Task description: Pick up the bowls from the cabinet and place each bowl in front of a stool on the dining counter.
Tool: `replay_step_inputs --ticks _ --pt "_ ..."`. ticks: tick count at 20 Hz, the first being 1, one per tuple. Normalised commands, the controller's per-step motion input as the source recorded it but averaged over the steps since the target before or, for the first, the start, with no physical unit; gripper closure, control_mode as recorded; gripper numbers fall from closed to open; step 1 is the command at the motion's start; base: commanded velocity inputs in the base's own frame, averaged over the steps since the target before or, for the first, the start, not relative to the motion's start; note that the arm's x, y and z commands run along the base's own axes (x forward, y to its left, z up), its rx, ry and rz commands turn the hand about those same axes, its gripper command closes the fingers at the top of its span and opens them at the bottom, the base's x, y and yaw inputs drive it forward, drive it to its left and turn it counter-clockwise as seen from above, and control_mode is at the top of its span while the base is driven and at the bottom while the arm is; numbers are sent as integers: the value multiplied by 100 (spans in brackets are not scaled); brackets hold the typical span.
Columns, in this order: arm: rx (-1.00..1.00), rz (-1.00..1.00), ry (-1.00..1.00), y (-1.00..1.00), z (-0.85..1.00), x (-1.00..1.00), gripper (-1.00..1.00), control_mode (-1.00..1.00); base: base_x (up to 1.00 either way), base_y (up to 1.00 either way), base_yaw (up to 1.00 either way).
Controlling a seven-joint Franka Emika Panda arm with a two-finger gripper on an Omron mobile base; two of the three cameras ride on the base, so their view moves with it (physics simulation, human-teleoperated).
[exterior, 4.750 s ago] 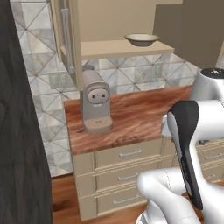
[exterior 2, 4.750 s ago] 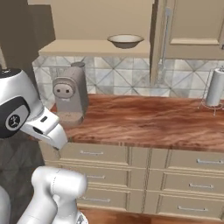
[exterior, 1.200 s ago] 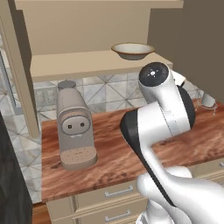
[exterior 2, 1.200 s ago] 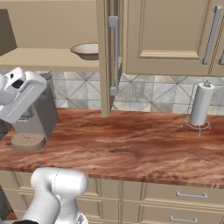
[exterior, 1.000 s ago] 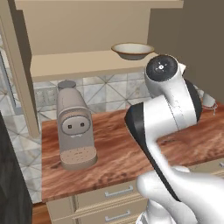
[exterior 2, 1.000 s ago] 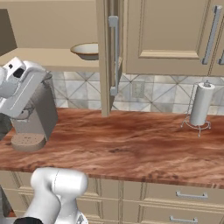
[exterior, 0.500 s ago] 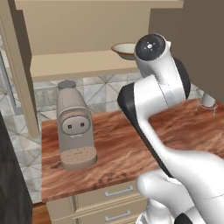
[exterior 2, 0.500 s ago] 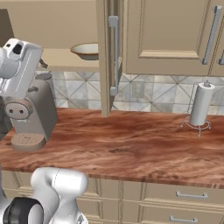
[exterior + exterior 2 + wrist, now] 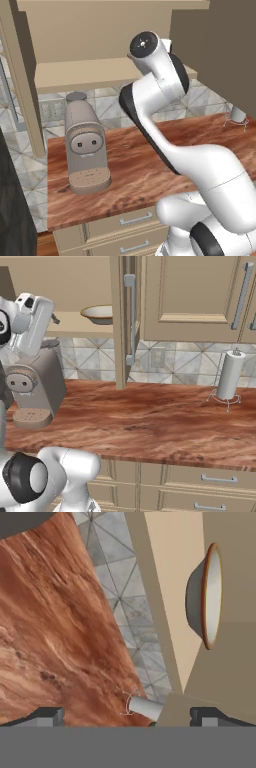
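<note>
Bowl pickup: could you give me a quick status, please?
Gripper open, empty. Bowl on cabinet shelf, untouched. Cabinet door open; nothing between hand and bowl.

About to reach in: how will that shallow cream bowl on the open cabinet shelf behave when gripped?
The bowl looks rigid and glazed, so probably slippery and chip-prone. Its wide, shallow shape with a thin brownish rim suggests a rim pinch could make it tilt. The gripper is open and not yet at it.
</note>
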Motion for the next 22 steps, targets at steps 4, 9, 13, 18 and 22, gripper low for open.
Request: replay_step_inputs --ticks 4,9,13,18,22 --pt "0 4 -5 0 0 67 -100 -100 0 0 0" --pt "-3 4 -2 0 0 34 -100 -100 0 0 0" --pt "-5 0 -1 0 0 21 -100 -100 0 0 0" --pt "0 0 -1 0 0 42 -100 -100 0 0 0" --pt "0 0 0 0 0 48 -100 -100 0 0 0"
